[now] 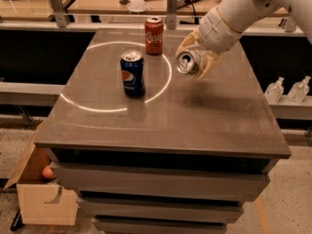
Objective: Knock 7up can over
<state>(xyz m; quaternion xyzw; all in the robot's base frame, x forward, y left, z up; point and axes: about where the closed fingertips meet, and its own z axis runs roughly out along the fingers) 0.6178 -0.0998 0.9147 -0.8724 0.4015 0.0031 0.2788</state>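
Pincer — tight around tilted 7up can — above grey tabletop with white ring.

Reaches in from upper right with white arm, slanting down-left. Holds gripper at its lower end, clear of the table, tan fingers clamped around tilted 7up can.

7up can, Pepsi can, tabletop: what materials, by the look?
7up can, held tilted by the gripper above the right rear of the tabletop: likely aluminium, with a bright silvery lid and opening.
Pepsi can: likely the same, with a glossy dark blue printed wall and a metallic rim.
The tabletop: a smooth grey-brown slab, semi-gloss, faintly mirroring the Pepsi can. Stone or laminate, can't tell.
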